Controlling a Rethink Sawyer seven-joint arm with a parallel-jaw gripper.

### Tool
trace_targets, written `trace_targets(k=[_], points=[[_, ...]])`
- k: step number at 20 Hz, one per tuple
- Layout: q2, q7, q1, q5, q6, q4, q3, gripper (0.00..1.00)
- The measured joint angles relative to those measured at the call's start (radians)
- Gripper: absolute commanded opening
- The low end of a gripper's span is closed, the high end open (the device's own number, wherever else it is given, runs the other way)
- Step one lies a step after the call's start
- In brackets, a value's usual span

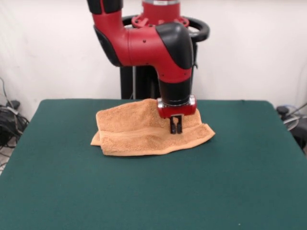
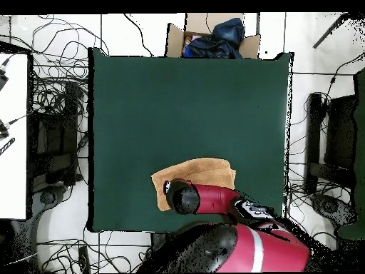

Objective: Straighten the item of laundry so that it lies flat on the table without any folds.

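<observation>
The orange-tan towel (image 1: 139, 129) lies on the far middle of the green table (image 1: 153, 191), folded over on itself with a ridge running across it and a loose front edge. My gripper (image 1: 176, 130) points straight down on the towel's right part, its fingers (image 1: 173, 124) close together with their tips pressed into the cloth. In the overhead view the towel (image 2: 203, 171) lies near the table's (image 2: 185, 100) bottom edge. The red arm (image 2: 210, 198) covers the towel's lower part and hides the gripper.
The robot's pedestal (image 1: 139, 81) stands just behind the towel. A cardboard box with dark blue cloth (image 2: 217, 36) sits beyond the table's far edge in the overhead view. Cables lie on the floor on both sides.
</observation>
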Motion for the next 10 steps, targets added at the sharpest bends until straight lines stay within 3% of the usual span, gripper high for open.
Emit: trace_targets(k=[10], points=[[0.001, 0.017, 0.187, 0.115, -0.085, 0.000, -0.141, 0.00]])
